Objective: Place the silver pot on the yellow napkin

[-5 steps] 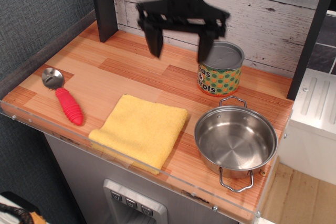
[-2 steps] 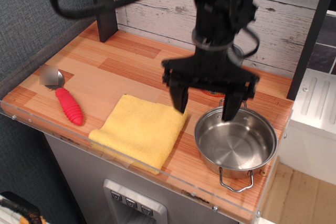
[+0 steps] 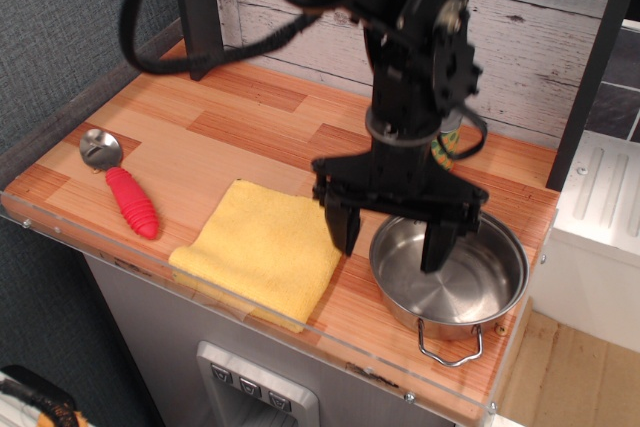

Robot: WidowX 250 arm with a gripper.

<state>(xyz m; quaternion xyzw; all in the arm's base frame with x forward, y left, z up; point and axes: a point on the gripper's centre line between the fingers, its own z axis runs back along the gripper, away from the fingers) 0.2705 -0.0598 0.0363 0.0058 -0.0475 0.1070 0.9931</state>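
The silver pot (image 3: 470, 282) is a shallow shiny steel pot with wire loop handles, standing at the front right of the wooden counter. The yellow napkin (image 3: 262, 247) lies flat just left of it, near the front edge. My gripper (image 3: 394, 239) is open and hangs low over the pot's left rim. One finger (image 3: 349, 230) is outside the rim, at the napkin's right edge. The other finger (image 3: 438, 246) is inside the pot. The jaws straddle the left wall of the pot, and nothing is held.
A spoon with a red handle (image 3: 130, 201) lies at the left front. A tin can with a dotted label (image 3: 447, 147) stands behind the pot, mostly hidden by the arm. The counter's clear front edge (image 3: 250, 305) is close. A white plank wall stands behind.
The gripper has come down and forward from above the can to the pot's left rim, staying open. The pot and napkin have not moved.
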